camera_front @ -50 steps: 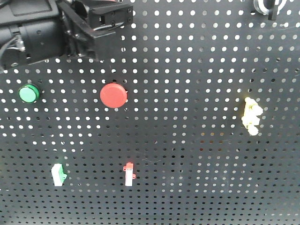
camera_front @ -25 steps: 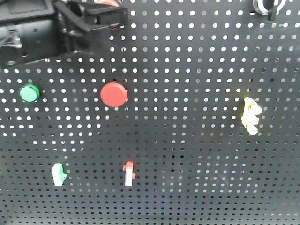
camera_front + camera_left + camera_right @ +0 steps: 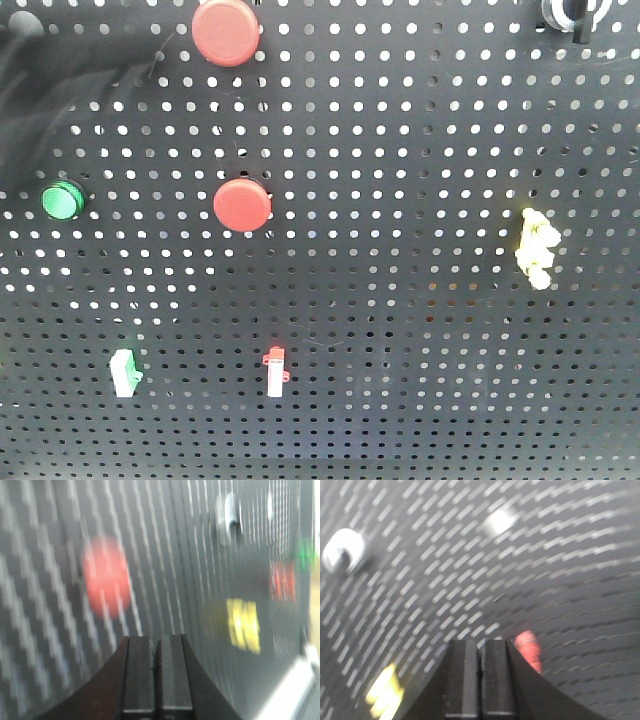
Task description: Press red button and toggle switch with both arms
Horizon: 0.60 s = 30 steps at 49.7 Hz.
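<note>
The red button (image 3: 225,31), the wider of two red ones, sits uncovered at the pegboard's top edge. The smaller red button (image 3: 242,204) is below it. The toggle switch (image 3: 570,12) shows at the top right, cut by the frame, and as a silver blur (image 3: 227,517) (image 3: 342,550) in both wrist views. My left arm (image 3: 55,85) is a dark blur at the upper left, off the red button. My left gripper (image 3: 156,639) is shut and holds nothing; a blurred red disc (image 3: 106,577) lies ahead of it. My right gripper (image 3: 480,642) is shut on nothing, well away from the toggle switch.
A green button (image 3: 62,200) sits at the left of the black pegboard (image 3: 400,330). A yellow part (image 3: 535,248) hangs at the right. Two small white levers, one green-based (image 3: 125,373) and one red-based (image 3: 275,372), are low on the board.
My left arm has pulled back to the left off the board's top, uncovering the larger red button. It is now only a motion blur.
</note>
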### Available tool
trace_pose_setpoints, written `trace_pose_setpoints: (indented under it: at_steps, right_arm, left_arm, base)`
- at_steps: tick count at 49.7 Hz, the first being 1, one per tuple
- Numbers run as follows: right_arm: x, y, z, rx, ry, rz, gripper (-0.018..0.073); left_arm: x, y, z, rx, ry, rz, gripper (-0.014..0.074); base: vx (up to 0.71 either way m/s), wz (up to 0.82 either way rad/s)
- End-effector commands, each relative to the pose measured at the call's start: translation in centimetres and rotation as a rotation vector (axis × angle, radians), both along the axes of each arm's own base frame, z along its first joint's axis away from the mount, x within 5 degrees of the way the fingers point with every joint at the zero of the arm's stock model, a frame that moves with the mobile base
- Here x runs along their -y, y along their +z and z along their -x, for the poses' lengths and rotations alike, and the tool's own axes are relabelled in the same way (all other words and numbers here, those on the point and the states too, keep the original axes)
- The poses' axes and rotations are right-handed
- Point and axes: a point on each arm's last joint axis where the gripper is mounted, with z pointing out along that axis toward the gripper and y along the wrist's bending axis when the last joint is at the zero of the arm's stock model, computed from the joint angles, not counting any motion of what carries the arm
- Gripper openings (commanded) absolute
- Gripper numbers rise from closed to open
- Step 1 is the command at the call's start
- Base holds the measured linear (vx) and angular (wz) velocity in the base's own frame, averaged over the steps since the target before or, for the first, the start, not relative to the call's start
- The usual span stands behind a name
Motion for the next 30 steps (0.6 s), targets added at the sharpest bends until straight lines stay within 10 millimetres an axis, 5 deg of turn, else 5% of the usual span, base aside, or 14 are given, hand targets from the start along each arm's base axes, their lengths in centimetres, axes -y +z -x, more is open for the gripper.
trace_pose_setpoints:
  at_steps: [1, 12, 30]
  right_arm:
    - [-0.6, 1.9, -0.9, 0.057, 0.060, 0.049, -0.0003]
    - [-2.6, 3.9, -4.4, 0.038, 0.316, 0.042, -0.0003]
    - [-3.9, 6.8, -9.6, 0.043, 0.493, -0.039, -0.0003]
  left_arm:
    - [-1.1, -1.7, 0.4, -0.013, 0.080, 0.073, 0.0001]
    - [-2.6, -6.1, 1.6, -0.088, 0.158, 0.124, 0.0001]
    - [-2.9, -6.5, 2.1, -0.087, 0.164, 0.129, 0.0001]
  base:
    - [0.00, 0.00]
    - [0.00, 0.00]
    - [0.00, 0.00]
